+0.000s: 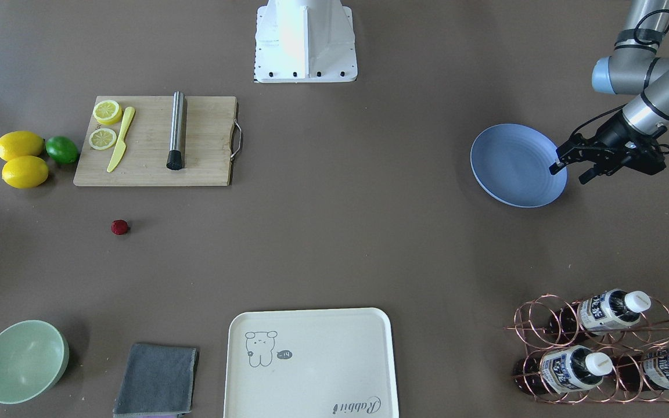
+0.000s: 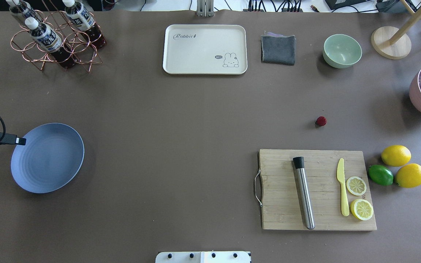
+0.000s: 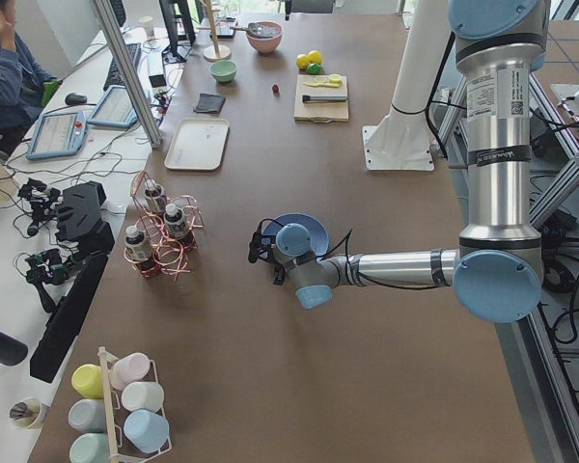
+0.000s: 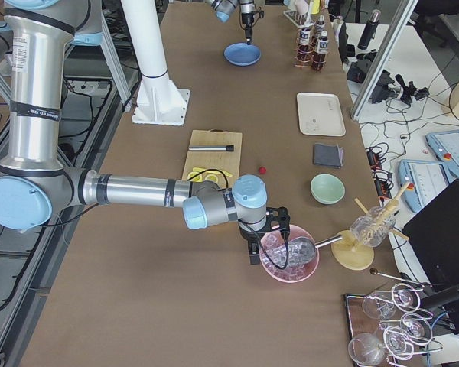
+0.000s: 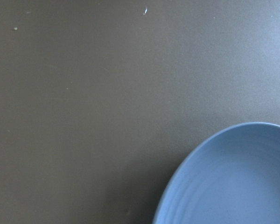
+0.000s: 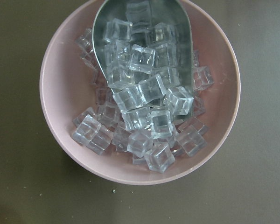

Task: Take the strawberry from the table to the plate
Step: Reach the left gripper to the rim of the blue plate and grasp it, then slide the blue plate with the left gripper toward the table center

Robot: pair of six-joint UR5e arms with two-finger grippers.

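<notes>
soft, even light from above falls on the matte table (image 2: 196,109). faint blurry shadows hug the plate (image 2: 48,157) and green bowl (image 2: 342,51). glare bleaches the white robot base (image 1: 305,40) at the top centre. the left wrist view is dim and soft, while the ice cubes (image 6: 144,93) are sharp and glinting.

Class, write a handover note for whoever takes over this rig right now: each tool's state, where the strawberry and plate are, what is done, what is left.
Left tool: open, empty, at the plate rim.
Right tool: over the ice bowl; open.
Strawberry: on the table near the board, far across from the plate.
Done: nothing yet; the plate is empty.
Left: grasp the strawberry, carry it to the plate, release.
</notes>
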